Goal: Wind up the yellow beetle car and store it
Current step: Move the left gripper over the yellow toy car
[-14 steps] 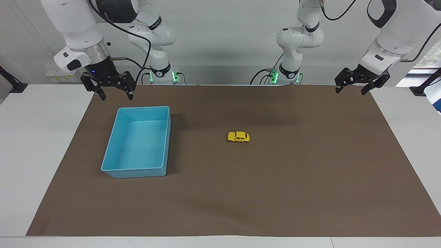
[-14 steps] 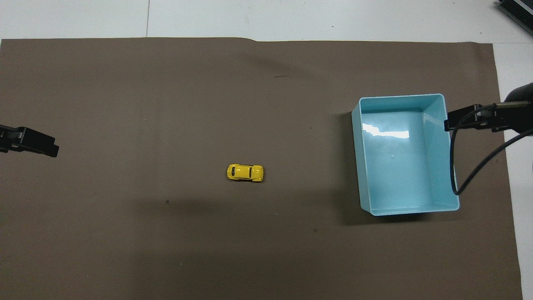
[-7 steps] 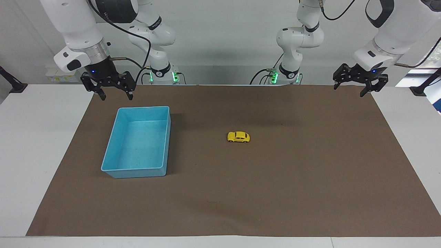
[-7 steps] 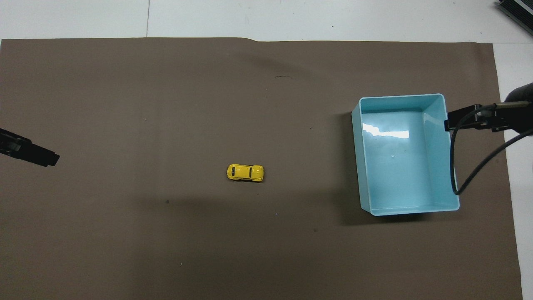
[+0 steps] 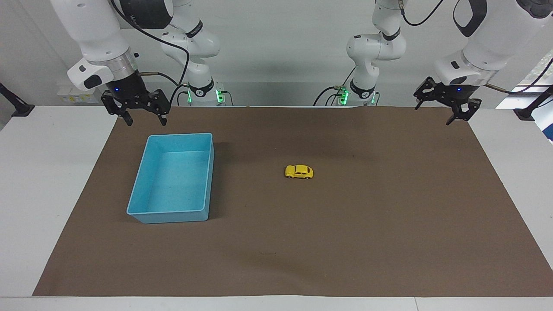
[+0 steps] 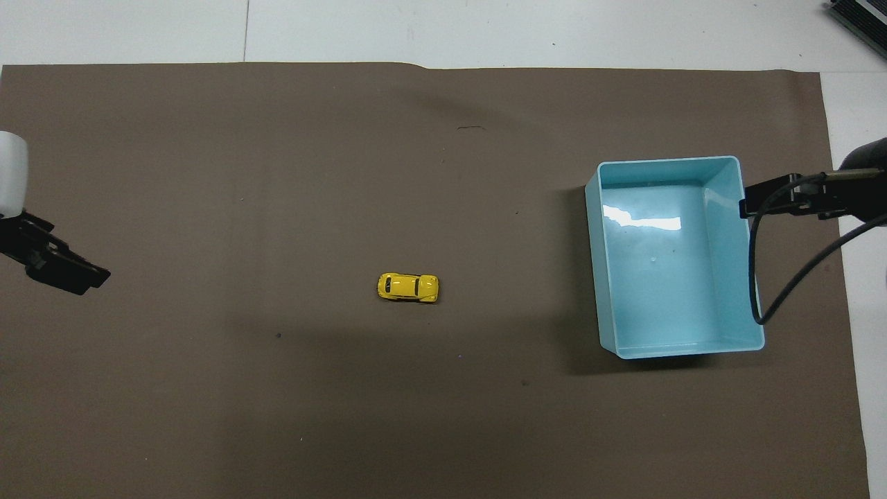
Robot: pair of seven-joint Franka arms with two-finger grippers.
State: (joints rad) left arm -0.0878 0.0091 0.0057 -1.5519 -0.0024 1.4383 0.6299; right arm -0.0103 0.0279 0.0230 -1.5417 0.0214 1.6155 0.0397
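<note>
The yellow beetle car (image 5: 299, 172) (image 6: 408, 287) stands on its wheels near the middle of the brown mat, untouched. A light blue bin (image 5: 168, 215) (image 6: 608, 277) sits empty toward the right arm's end of the table, far larger than the car. My right gripper (image 5: 146, 122) (image 6: 750, 204) hangs open over the mat just off the bin's rim. My left gripper (image 5: 433, 115) (image 6: 68, 270) is open and tilted, in the air over the mat's edge at the left arm's end. Neither gripper holds anything.
The brown mat (image 5: 345, 242) covers most of the white table (image 5: 43, 194), with bare white strips at both ends. A black cable (image 6: 759, 277) from the right arm loops over the bin's wall in the overhead view.
The left gripper has swung a little toward the middle of the mat and turned at the wrist. The right arm, the car and the bin have not moved.
</note>
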